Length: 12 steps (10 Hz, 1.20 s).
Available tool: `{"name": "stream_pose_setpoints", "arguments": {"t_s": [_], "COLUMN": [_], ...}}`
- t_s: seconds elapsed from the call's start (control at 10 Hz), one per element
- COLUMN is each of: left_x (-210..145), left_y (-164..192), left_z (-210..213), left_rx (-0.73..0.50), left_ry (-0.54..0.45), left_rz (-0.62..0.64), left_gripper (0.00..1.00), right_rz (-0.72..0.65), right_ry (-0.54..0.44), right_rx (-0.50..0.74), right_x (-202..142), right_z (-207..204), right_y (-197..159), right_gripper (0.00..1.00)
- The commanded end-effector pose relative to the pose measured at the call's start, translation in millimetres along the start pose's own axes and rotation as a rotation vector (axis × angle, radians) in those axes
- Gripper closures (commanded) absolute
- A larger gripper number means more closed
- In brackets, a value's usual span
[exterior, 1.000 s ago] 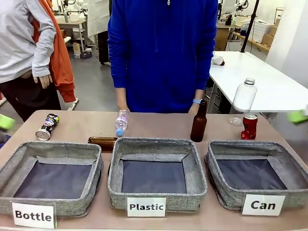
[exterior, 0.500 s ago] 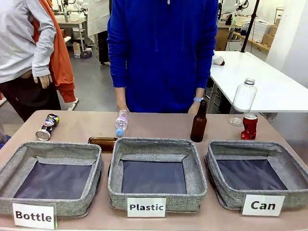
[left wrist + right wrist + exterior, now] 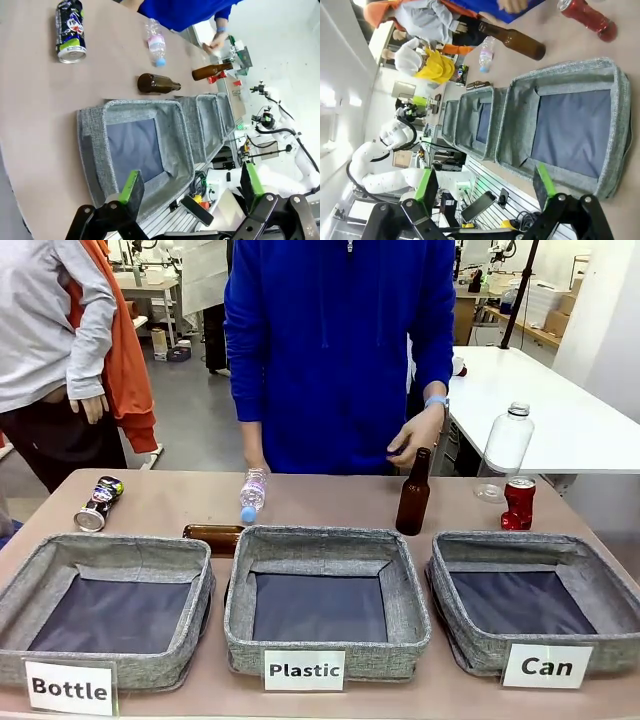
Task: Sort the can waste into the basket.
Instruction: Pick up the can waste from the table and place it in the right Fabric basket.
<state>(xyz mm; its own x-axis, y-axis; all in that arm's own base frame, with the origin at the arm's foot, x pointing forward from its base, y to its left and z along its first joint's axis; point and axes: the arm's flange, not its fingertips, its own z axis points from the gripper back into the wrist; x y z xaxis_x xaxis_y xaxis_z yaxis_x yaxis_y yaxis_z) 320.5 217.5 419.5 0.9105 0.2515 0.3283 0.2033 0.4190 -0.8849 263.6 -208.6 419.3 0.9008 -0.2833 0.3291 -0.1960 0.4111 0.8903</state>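
Red can [image 3: 518, 503] upright behind basket [image 3: 470, 645]; black can [image 3: 98, 503] lying far L.

You are looking at three white labels with bold black lettering, each one standing at the front of a grey basket along the near edge of the bench [image 3: 330, 502]. The left label [image 3: 69, 687] is reading "Bottle" and is fronting the left basket [image 3: 60, 552]. The middle label [image 3: 304, 670] is reading "Plastic" and is fronting the middle basket [image 3: 240, 592]. The right label [image 3: 546, 666] is reading "Can" and is fronting the right basket [image 3: 452, 632]. The black can [image 3: 98, 503] is carrying coloured print, but no word on it is coming through legibly. The red can [image 3: 518, 503] and the small plastic bottle [image 3: 252, 493] are showing markings too small for you to read.
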Motion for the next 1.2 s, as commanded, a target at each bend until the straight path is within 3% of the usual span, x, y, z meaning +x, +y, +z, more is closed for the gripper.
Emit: {"name": "stream_pose_setpoints", "arguments": {"t_s": [0.0,0.3,0.4,0.7,1.0,1.1], "left_x": [-4,-2,5,84,135,144], "left_y": [3,1,-11,-55,-78,-76], "left_z": [0,1,-8,-73,-172,-198], "left_rx": [-0.011,0.004,0.058,0.349,0.751,0.82], "left_ry": [0.0,0.001,0.021,0.09,0.009,0.091], "left_rz": [-0.022,0.0,-0.036,-0.086,-0.191,-0.235], "left_gripper": [0.0,0.0,0.0,0.0,0.0,0.0], "right_rz": [0.022,0.022,0.022,0.022,0.022,0.022], "right_ry": [-0.026,-0.026,-0.026,-0.026,-0.026,-0.026], "right_rx": [0.018,0.018,0.018,0.018,0.018,0.018], "right_x": [1,1,1,1,1,1], "right_z": [2,2,2,2,2,2], "right_y": [0,0,0,0,0,0], "right_gripper": [0.0,0.0,0.0,0.0,0.0,0.0]}}
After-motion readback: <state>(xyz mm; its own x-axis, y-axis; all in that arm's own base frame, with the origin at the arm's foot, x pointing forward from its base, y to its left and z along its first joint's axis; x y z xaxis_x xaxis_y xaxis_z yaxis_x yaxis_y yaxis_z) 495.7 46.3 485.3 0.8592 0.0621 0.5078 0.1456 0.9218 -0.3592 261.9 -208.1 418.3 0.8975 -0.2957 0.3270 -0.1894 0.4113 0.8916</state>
